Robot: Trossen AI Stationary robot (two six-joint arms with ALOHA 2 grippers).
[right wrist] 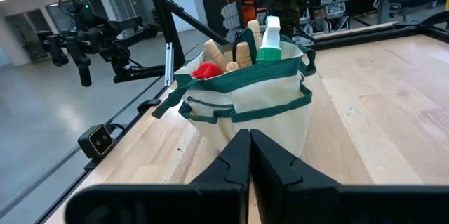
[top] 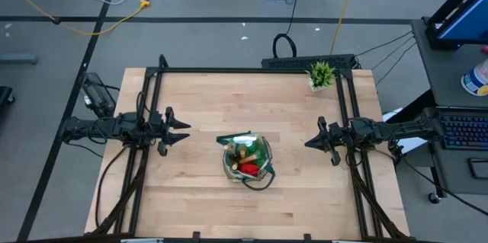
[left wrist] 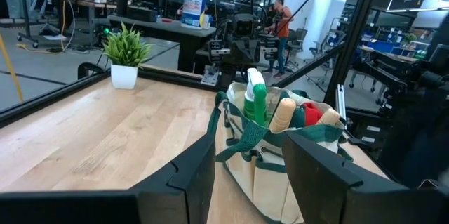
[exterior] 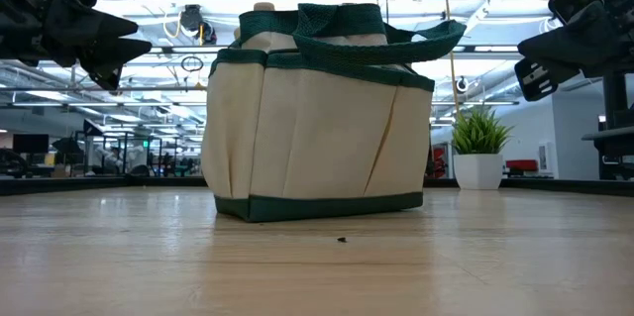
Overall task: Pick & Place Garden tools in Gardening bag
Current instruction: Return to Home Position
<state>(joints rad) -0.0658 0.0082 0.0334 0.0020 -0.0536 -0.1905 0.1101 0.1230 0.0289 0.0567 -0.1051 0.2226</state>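
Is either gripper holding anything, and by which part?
Nothing is held: left gripper open, right gripper shut on nothing, both clear of the gardening bag.

Only the tops of the garden tools show above the rim of the gardening bag; its fabric wall hides their lower parts from us. From overhead we find them too small to tell apart. In the low view the bag covers nearly all of them, and the picture's edges cut off the left gripper and the right gripper behind their fingers.
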